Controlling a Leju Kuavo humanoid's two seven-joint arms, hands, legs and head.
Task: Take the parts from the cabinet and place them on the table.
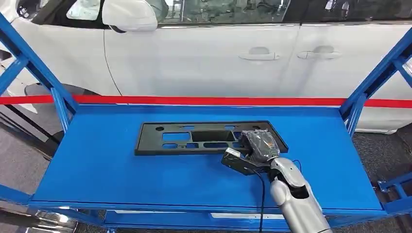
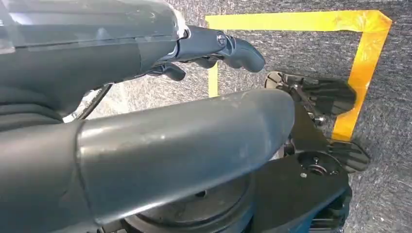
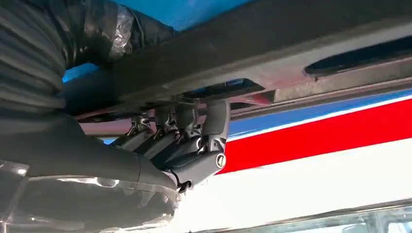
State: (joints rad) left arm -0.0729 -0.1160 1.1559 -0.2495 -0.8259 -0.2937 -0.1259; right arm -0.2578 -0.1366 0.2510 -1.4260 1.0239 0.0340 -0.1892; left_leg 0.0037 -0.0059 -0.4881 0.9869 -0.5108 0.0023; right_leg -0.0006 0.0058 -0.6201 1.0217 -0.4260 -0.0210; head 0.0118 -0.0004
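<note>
The black part [image 1: 204,137] is lying flat at the centre of the head view on the blue table [image 1: 97,160], with a white car [image 1: 218,58] running across the top of the frame behind it. Judging from this, the placing appears nearly done: the part is resting on the surface and what is left seems to be the release and withdrawal, plus any further parts, which are not showing here. The right hand [image 1: 262,144] is sitting over the part's right end, lower centre-right of the frame, with the silver forearm coming up from the bottom edge and the wrist bent forward. In the right wrist view the fingers [image 3: 214,121] are hooking over the part's edge [image 3: 252,58], so the hand is gripping the part. The left hand [image 2: 214,48] is hanging toward the grey floor by yellow tape [image 2: 364,63], fingers open and holding nothing.
</note>
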